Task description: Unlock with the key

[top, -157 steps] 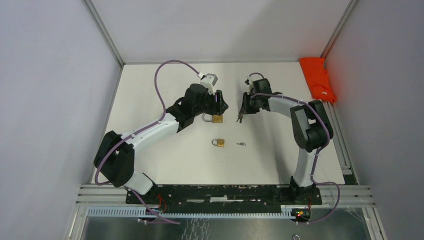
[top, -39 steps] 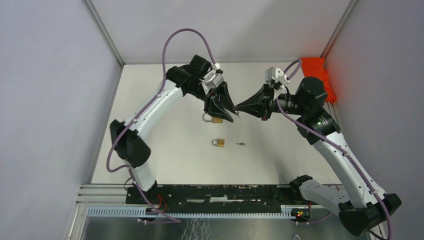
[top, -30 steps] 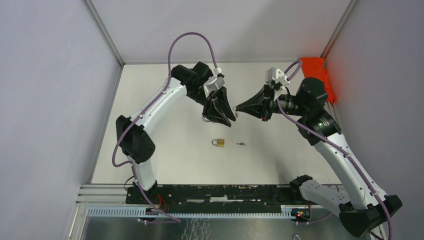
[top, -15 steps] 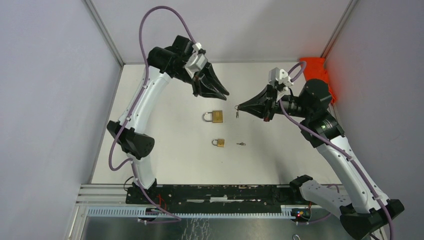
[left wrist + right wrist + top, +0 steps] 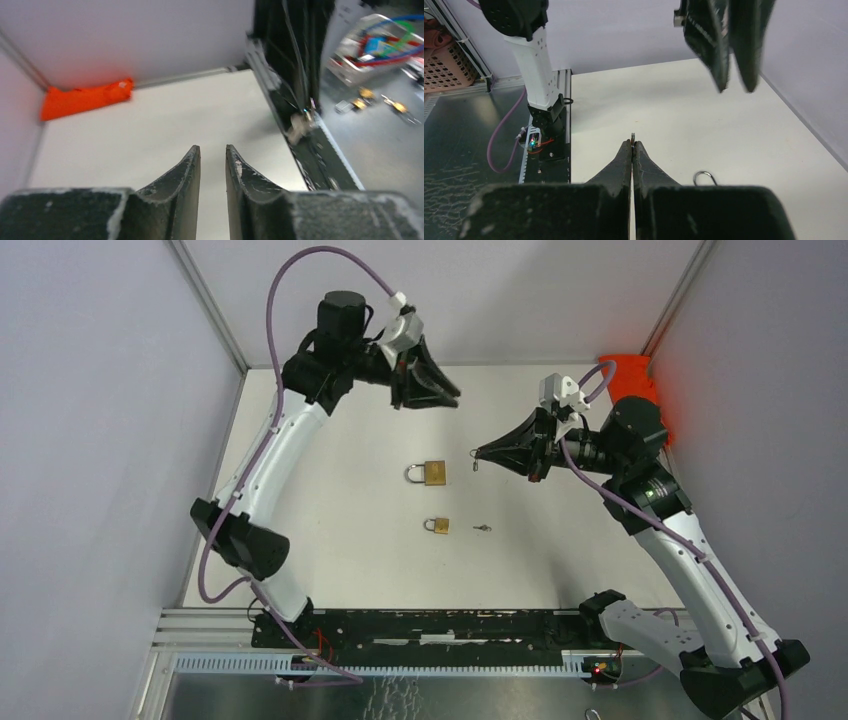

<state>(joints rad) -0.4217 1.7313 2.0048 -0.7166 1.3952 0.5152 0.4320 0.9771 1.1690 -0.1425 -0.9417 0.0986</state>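
A larger brass padlock [image 5: 430, 473] lies flat on the white table, shackle to the left. Only its shackle [image 5: 705, 176] shows in the right wrist view. My right gripper [image 5: 478, 453] hangs in the air just right of it, shut on a small key [image 5: 474, 458] whose end sticks out past the tips [image 5: 632, 136]. My left gripper [image 5: 452, 398] is raised high near the back wall, slightly open and empty [image 5: 212, 148]. A smaller brass padlock [image 5: 438, 525] and a second small key [image 5: 483, 528] lie nearer the front.
An orange cloth [image 5: 634, 395] lies at the back right corner; it also shows in the left wrist view [image 5: 85, 98]. Grey walls close in three sides. The black rail [image 5: 450, 626] with the arm bases runs along the near edge.
My left gripper moved away from above the larger padlock, rose and swung back toward the rear wall. The padlock now lies uncovered on the table. My right gripper has risen high with the key.
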